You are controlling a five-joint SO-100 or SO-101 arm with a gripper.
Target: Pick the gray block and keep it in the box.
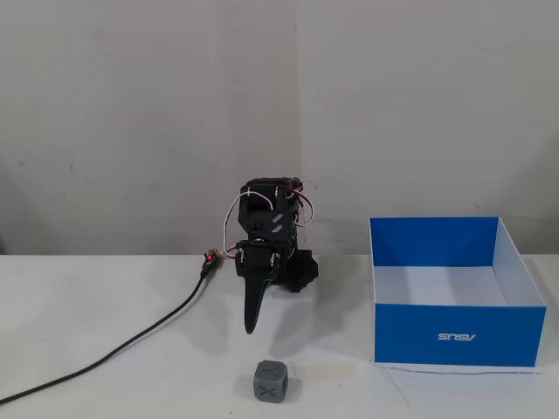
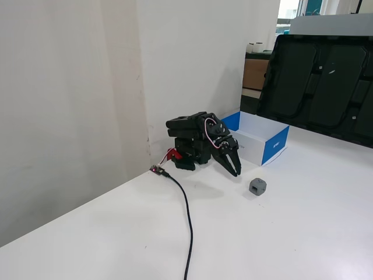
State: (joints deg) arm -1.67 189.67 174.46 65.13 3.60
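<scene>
The gray block [image 1: 271, 381] is a small dark-gray cube with an X on its front face. It sits on the white table near the front edge in one fixed view, and it shows right of the arm in the other fixed view [image 2: 257, 186]. The box [image 1: 454, 336] is open-topped, blue and white, and stands to the right; it also shows behind the arm [image 2: 262, 139]. My gripper [image 1: 251, 325] points down toward the table, folded in front of the arm's base, apart from the block. Its jaws look closed and hold nothing. It shows in the other fixed view too [image 2: 236, 171].
A black cable [image 1: 131, 345] runs from the arm's base to the left across the table, also seen in the other fixed view [image 2: 187, 224]. A white wall stands close behind the arm. Dark panels [image 2: 320, 81] stand beyond the table's far side.
</scene>
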